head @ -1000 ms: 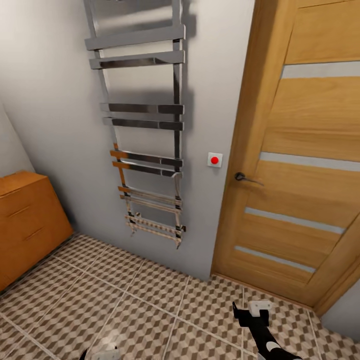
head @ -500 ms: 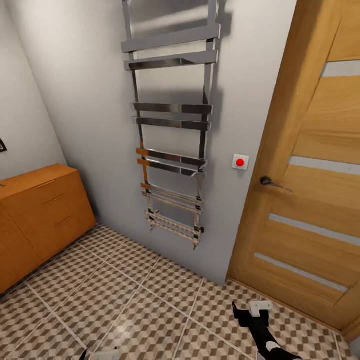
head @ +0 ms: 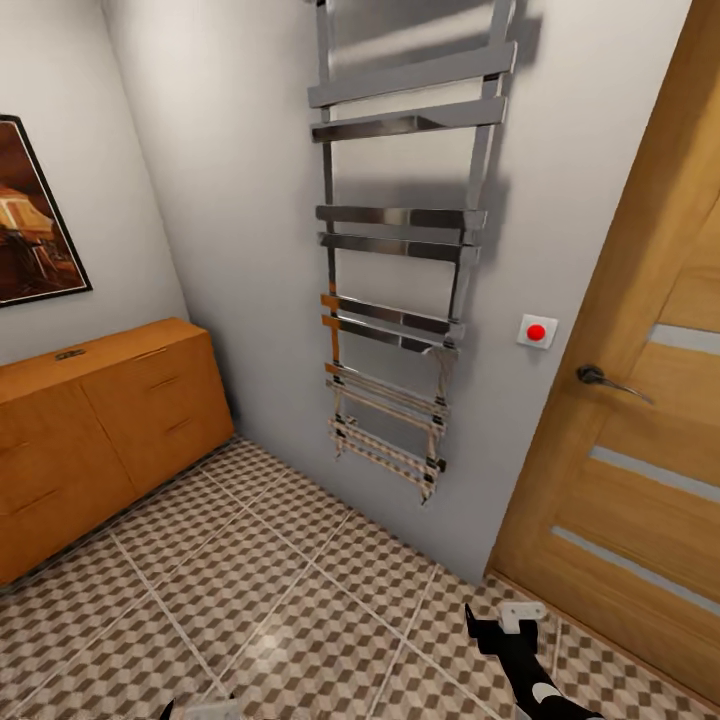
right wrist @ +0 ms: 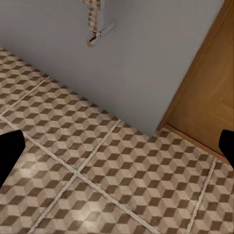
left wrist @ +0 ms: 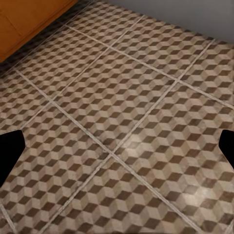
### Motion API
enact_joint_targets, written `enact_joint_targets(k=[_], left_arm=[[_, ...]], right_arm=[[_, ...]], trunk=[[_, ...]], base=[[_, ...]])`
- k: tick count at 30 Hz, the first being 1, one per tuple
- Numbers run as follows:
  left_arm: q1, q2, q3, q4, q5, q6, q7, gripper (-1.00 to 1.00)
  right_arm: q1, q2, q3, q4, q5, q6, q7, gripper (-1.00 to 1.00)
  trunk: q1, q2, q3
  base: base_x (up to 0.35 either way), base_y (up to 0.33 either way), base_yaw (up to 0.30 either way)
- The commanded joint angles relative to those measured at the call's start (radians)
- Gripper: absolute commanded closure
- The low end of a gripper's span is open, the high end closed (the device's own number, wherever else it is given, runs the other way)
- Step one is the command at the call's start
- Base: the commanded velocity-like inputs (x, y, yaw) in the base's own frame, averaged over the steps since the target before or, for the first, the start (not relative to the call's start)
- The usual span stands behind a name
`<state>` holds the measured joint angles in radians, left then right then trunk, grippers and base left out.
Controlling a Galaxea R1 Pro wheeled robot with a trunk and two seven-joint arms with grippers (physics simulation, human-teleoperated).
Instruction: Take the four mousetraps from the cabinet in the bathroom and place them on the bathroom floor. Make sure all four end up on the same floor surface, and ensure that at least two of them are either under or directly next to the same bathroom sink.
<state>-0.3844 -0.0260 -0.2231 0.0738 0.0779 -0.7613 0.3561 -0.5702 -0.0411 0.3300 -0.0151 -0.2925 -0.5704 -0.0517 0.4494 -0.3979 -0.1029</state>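
Head view: the cabinet (head: 100,430) stood on the bathroom floor (head: 270,610) at the left, its back against the left wall and its end close to the room corner. A framed picture (head: 35,215) hung on that wall above the cabinet. A small item (head: 70,354) lay on the cabinet top; too small to identify. On the far wall, right of the corner, hung a towel rail (head: 400,250), its lowest rungs above the floor. Right of the rail sat a wall button (head: 537,331), then the door (head: 640,420) with its handle (head: 600,378) on the side nearest the button. The right gripper (head: 497,625) hung over the floor just before the door.
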Motion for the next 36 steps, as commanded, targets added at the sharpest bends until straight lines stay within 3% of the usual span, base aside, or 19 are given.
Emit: enact_joint_targets(k=[1, 11, 20, 36], left_arm=[[-0.002, -0.001, -0.008, 0.004, 0.008, -0.006, 0.002, -1.0], [-0.002, -0.001, -0.008, 0.004, 0.008, -0.003, 0.002, -1.0], [-0.002, -0.002, -0.008, 0.004, 0.008, 0.047, 0.001, -1.0], [-0.002, -0.002, -0.008, 0.004, 0.008, 0.054, 0.001, -1.0]], right_arm=[[0.0, 0.0, 0.009, 0.0, -0.004, -0.002, -0.005, -1.0], [0.0, 0.0, 0.009, 0.0, -0.004, -0.002, -0.005, -1.0], [0.0, 0.0, 0.009, 0.0, -0.004, -0.002, -0.005, -1.0], [0.0, 0.0, 0.009, 0.0, -0.004, -0.002, -0.005, -1.0]], trunk=[[0.001, -0.002, -0.002], [0.001, -0.002, -0.002], [0.001, -0.002, -0.002], [0.001, -0.002, -0.002]], base=[[0.0, 0.0, 0.277], [0.0, 0.0, 0.277], [0.0, 0.0, 0.277], [0.0, 0.0, 0.277]])
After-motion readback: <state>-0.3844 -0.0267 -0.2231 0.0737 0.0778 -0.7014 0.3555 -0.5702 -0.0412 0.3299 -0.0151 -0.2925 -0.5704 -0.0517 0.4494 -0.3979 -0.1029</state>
